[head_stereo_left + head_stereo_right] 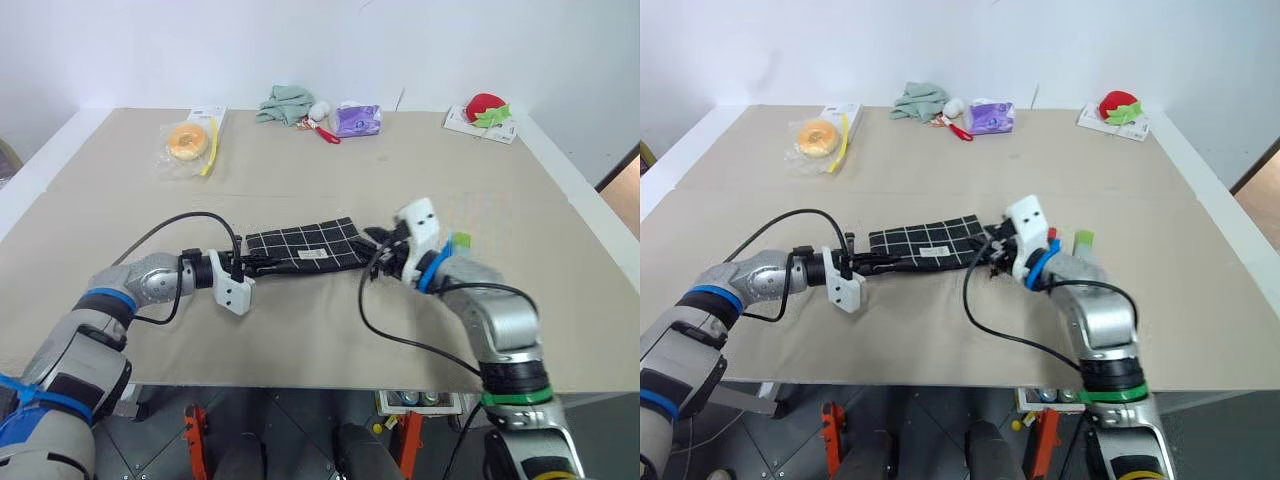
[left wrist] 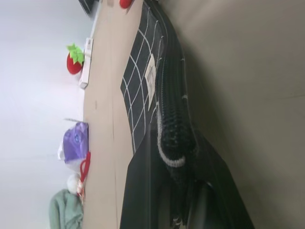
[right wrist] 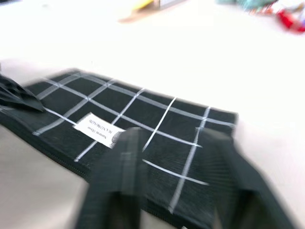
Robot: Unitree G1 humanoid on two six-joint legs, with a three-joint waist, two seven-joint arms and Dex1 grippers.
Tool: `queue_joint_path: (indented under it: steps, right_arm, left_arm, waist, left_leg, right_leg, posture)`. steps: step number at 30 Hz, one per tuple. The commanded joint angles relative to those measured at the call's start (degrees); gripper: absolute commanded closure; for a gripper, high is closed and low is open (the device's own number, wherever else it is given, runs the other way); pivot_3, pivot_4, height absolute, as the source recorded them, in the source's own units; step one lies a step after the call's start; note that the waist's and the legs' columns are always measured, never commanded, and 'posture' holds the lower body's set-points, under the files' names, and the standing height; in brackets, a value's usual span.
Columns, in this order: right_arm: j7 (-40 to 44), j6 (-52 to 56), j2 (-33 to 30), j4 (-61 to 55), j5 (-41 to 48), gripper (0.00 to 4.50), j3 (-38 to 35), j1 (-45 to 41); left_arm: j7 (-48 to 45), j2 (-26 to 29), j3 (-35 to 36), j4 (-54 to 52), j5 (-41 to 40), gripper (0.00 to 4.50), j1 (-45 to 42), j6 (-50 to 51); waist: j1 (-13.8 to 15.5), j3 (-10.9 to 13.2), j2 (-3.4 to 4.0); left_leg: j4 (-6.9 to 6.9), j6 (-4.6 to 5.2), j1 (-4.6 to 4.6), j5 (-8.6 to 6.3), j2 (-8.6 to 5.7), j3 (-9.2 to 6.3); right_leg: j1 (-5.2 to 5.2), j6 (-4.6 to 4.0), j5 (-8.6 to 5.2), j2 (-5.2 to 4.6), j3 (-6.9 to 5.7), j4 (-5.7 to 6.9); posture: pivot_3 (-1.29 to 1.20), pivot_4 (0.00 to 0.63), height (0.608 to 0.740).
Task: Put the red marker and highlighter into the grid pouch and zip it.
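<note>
Your left pincer (image 1: 262, 265) clamping grid pouch (image 1: 300, 246) end; pouch lying lengthwise left-right on counter (image 1: 300, 170); right pincer (image 3: 176, 162) spread apart above it

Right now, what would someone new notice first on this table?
The grid pouch lies mid-table, with the left pincer shut on its near-left end and the right pincer open at its other end. Next, the highlighter lies just behind the right arm, and a red strawberry toy sits at the far right edge.

The black grid pouch (image 1: 303, 247) with white lines and a small white label lay flat mid-table toward the near edge, while the green highlighter (image 1: 459, 241) lay just right of it.
</note>
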Motion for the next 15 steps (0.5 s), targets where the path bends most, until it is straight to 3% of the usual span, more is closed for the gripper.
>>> queue_joint_path:
  steps: [1,7,15]
  right_arm:
    - [-3.17,7.42,-1.33,-4.37,1.33,0.25,-1.83,0.88]
    - [-8.8,15.7,0.6,-4.26,1.34,0.25,-1.09,1.2]
    - [-12.19,15.11,3.71,-1.35,0.48,0.25,0.82,0.7]
  left_arm:
    - [-3.53,0.07,-0.23,-1.81,-1.57,4.5,2.65,1.22]
    - [-7.94,-0.36,1.0,-4.8,-4.07,4.5,4.39,4.08]
    - [-11.15,-0.74,2.27,-8.0,-6.03,4.5,5.45,6.22]
  waist:
    - [0.03,0.0,0.0]
    - [-0.12,-0.01,0.02]
    - [-0.12,-0.01,0.02]
  left_leg:
    - [-0.01,0.0,0.01,0.0,0.0,0.0]
    - [-0.01,0.0,0.08,0.0,0.0,0.02]
    - [-0.01,0.0,0.01,0.0,0.0,0.02]
  right_leg:
    - [0.0,0.0,-0.01,0.0,0.0,0.0]
    - [0.0,-0.06,0.0,0.02,0.01,0.02]
    - [-0.01,-0.01,-0.03,0.0,0.01,0.0]
  posture:
    - [0.0,0.15,0.739]
    - [0.0,0.15,0.739]
    - [0.0,0.15,0.739]
